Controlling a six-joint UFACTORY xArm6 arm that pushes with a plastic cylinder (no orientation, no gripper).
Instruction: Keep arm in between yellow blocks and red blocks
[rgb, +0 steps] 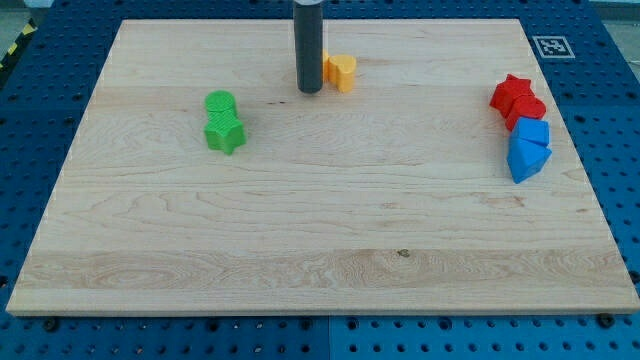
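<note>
1. My tip (309, 90), the lower end of a straight dark rod, rests on the wooden desk (320, 250) near the view's top, a little left of centre. The arm carries no hand, so nothing here is grasped or clenched; the rod only stands on the surface.
2. Just beside the tip, on the view's right, sit the yellow blocks (341, 72); the rod hides part of them, so their shapes and number cannot be told for sure, though the near one looks heart-like. Whether the tip touches them cannot be made out.
3. The red blocks (517, 99), a star shape with a second red piece pressed against it, lie well apart at the view's right edge. The tip stands on the far side of the yellow blocks from them, not in the gap between the two colours.
4. Directly below the red pair, two blue blocks (528, 148) sit stacked closely, touching the red ones.
5. To the view's left of the tip, a green cylinder (220, 103) and a green star (225, 132) sit together, apart from the rod.
6. A blue pegboard (40, 150) frames the desk.
</note>
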